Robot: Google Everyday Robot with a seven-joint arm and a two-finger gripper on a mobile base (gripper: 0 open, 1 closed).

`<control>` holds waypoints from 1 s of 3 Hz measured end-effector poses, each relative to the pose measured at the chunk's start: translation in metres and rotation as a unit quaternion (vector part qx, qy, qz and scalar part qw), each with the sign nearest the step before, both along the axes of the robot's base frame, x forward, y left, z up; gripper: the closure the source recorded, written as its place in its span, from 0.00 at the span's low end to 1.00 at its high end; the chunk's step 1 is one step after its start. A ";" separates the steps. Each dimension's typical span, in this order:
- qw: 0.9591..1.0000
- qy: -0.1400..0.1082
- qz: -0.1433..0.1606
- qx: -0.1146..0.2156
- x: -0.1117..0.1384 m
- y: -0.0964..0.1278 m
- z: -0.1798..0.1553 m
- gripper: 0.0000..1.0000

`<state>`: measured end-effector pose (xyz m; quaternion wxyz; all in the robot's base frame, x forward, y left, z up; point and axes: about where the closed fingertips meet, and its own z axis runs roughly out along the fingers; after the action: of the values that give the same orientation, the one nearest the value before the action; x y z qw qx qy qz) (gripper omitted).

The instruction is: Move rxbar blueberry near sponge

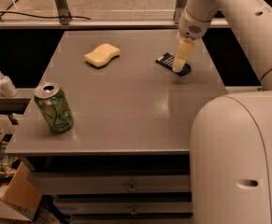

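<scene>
Rxbar blueberry (165, 59), flat dark rectangle, lies beneath the tool (178, 69) (grip: cannot tell), wavy sponge (102, 55) apart.

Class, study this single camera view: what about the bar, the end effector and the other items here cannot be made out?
- rxbar blueberry: its middle is hidden by the end effector directly over it, and its lettering is too small to read.
- End effector: whether it touches the bar cannot be told from this angle.
- Green can: its label print is blurred.
- Cardboard box: cut off by the lower left edges.
</scene>
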<state>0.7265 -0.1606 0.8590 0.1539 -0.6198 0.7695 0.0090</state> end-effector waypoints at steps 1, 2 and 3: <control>1.000 0.000 0.000 0.000 0.000 -0.001 0.000 0.00; 1.000 0.009 -0.004 -0.006 -0.003 -0.008 -0.010 0.00; 1.000 0.018 -0.009 -0.012 -0.004 -0.014 -0.022 0.00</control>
<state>0.7221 -0.1749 0.8372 0.1322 -0.6146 0.7776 0.0093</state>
